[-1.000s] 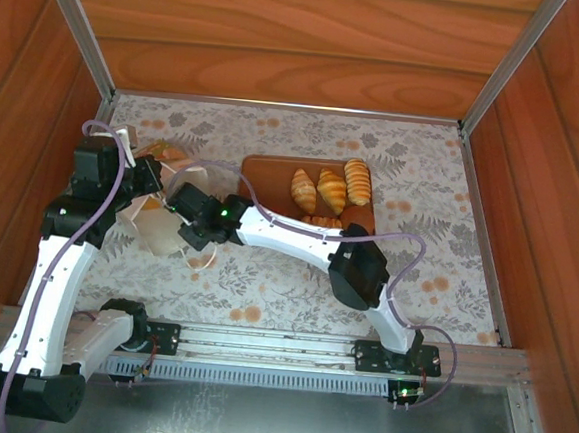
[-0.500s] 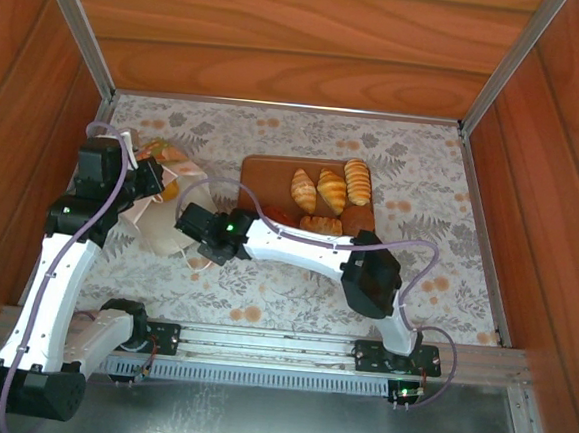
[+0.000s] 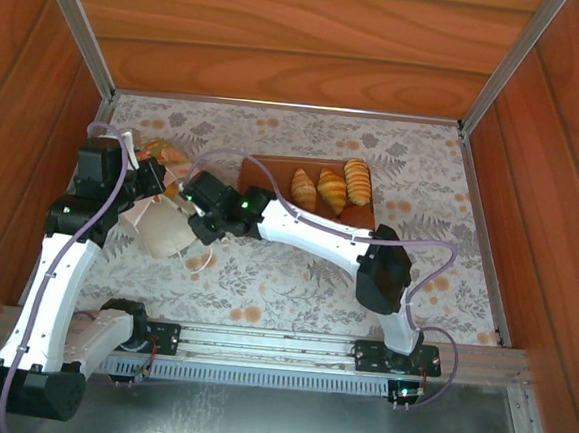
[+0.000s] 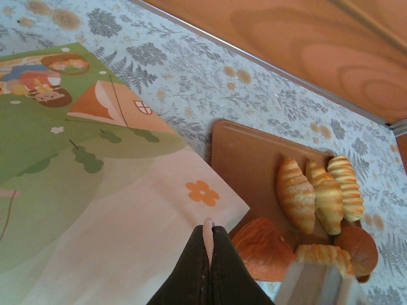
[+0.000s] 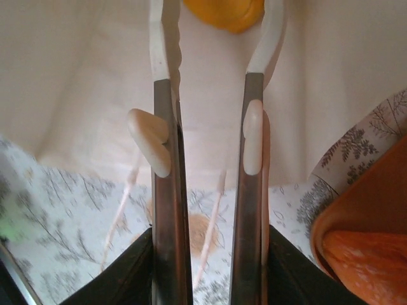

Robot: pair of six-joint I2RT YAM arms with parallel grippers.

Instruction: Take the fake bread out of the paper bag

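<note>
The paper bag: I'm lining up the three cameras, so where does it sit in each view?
Top external: the paper bag lies left of centre, on the floral cloth.
Left wrist: it covers the left half, green print up, its edge pinched in the left tool.
Right wrist: its white paper spans the top.
Shared landmark: the brown board, right of the bag in the top view, right of centre in the left wrist view, and at the lower right corner in the right wrist view.

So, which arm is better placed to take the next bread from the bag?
Right. The right pincer stands open at the paper bag, aimed at a golden bread piece. The left pincer is shut on the bag's edge, holding it.
</note>
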